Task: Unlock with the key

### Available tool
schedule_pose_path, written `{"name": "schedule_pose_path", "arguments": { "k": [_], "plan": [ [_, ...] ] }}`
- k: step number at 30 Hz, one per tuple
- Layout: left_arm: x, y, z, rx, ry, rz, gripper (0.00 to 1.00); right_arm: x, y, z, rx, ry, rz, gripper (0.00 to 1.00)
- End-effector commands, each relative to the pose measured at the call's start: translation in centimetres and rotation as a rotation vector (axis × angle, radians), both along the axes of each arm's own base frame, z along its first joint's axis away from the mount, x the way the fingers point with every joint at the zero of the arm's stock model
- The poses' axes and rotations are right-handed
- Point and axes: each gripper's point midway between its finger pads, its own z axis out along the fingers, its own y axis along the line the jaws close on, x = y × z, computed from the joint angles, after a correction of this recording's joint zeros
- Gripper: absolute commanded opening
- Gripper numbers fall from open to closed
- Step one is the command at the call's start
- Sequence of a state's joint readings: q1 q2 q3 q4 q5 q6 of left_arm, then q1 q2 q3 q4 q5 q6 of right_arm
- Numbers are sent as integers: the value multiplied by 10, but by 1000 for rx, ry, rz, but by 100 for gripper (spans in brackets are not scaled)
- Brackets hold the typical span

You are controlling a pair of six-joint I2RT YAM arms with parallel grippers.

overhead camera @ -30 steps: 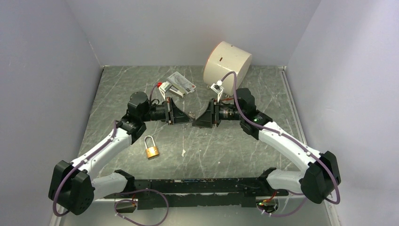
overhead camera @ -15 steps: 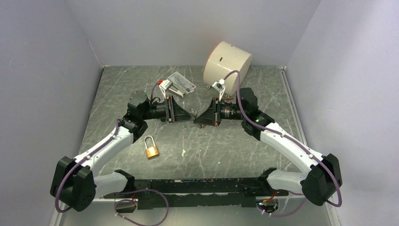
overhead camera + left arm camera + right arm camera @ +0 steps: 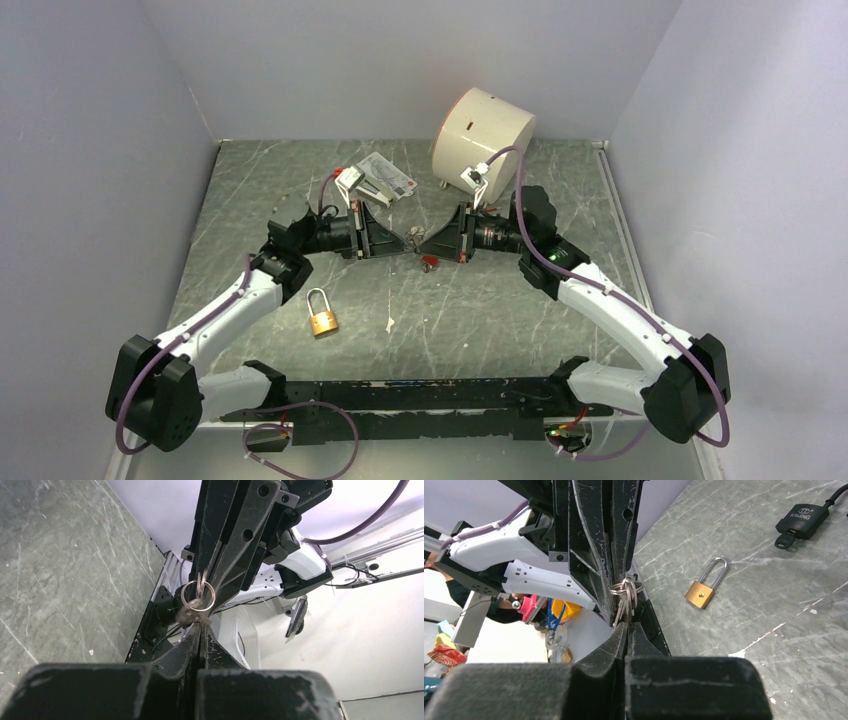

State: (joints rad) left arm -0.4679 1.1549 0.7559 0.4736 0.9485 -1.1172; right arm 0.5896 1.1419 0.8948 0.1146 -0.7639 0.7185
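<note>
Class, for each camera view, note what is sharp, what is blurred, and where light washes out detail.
Top external: even soft light, faint shadows, brass padlock crisp. Left wrist: the left claw is a dark blur at the bottom, the key ring fairly sharp, the background overexposed. Right wrist: the right claw blurs near the lens, the padlock sharp, the left background washed out.

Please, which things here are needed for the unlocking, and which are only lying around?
For the job:
- key ring, pinched between left hand and right hand
- brass padlock, shackle closed, on the table

Lying about:
- white drum at the back
- packaging card
</note>
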Motion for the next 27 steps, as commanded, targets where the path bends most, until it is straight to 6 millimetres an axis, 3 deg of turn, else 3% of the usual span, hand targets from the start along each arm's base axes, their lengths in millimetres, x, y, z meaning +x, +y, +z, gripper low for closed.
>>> {"name": "schedule_pose_path", "arguments": {
  "k": [1, 5, 10, 15, 21, 24, 27],
  "plan": [
    [-4, 2, 9, -7, -77, 6, 3, -1, -4, 16, 40, -54, -16, 0],
    [-3, 4, 9, 15, -88, 28, 5, -2, -4, 17, 42, -49, -12, 0],
    [-2, 4, 8, 11, -72, 34, 40, -3, -4, 18, 48, -47, -6, 0],
    [-4, 4, 9, -34, -81, 34, 55, -4, -3, 18, 52, -40, 2, 0],
    [3, 10, 0, 42, -104, 121, 81, -7, -3, 22, 53, -43, 15, 0],
    [11, 10, 12, 14, -27, 168, 87, -7, -3, 25, 54, -36, 16, 0],
    [32, 14, 3, 9, 309, 316, 93, -5, -3, 28, 52, -24, 5, 0]
  ]
}}
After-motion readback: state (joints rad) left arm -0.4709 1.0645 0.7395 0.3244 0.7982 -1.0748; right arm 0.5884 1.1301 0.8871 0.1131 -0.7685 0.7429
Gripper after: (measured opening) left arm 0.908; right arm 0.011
